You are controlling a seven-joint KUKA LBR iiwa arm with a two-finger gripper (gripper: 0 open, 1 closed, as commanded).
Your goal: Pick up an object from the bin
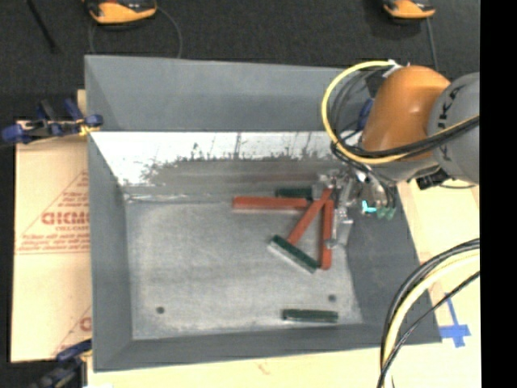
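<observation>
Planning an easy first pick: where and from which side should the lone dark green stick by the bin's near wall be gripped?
Grip the dark green stick at its middle, coming straight down and closing across its narrow width. It lies flat and alone, apart from the heap of red and green sticks, so nothing crowds its long sides.

One camera for you; sits above bin [202, 273], looks down, tilted somewhat to one side; far wall [218, 103] shows broad face, near wall [242, 346] thin sliver; whole bin in frame plus dark ground [258, 14] beyond rim; set back, moderate range; arm [408, 111] reaches in from your view's right.
</observation>
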